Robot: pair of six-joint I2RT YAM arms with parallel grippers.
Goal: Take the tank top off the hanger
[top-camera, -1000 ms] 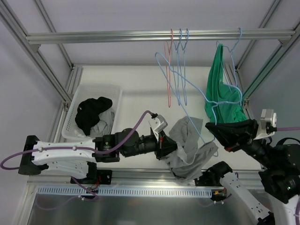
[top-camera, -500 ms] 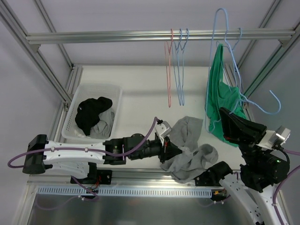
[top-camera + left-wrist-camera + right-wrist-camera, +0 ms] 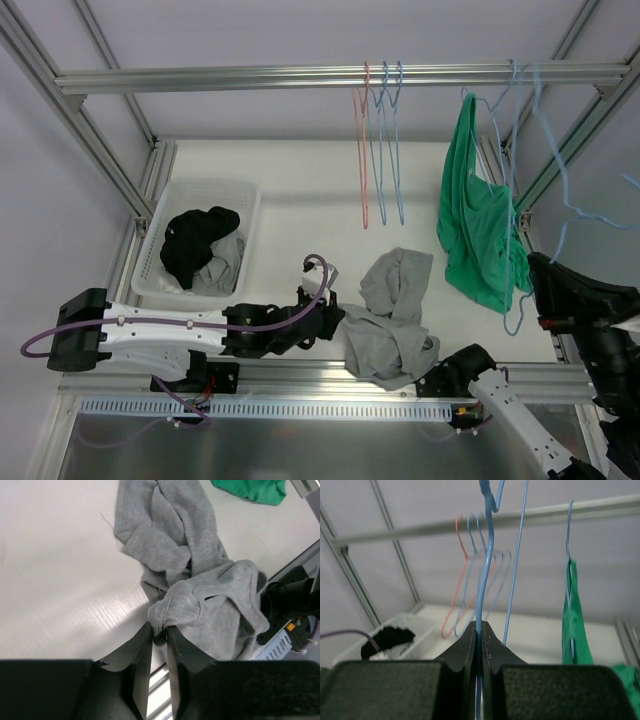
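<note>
The grey tank top (image 3: 392, 318) lies crumpled on the table, off any hanger; it also shows in the left wrist view (image 3: 200, 580). My left gripper (image 3: 334, 322) is letting go of a fold of its edge near the table's front (image 3: 160, 628). My right gripper (image 3: 545, 272) is shut on the wire of a bare light blue hanger (image 3: 486, 555) and holds it up at the far right, its hook pointing right, away from the rail (image 3: 250, 78). In the top view the hanger (image 3: 563, 207) hangs beside a green garment (image 3: 480, 220).
The green garment hangs on its own blue hanger from the rail at right (image 3: 572, 615). One red and two blue empty hangers (image 3: 380, 150) hang mid-rail. A white basket (image 3: 165, 215) with dark clothes (image 3: 195, 245) stands at left. Frame posts flank the table.
The blue hanger came out of the grey tank top and my right gripper carried it up and right toward the rail. The tank top settled on the table; my left gripper drew back left, letting go of it.
</note>
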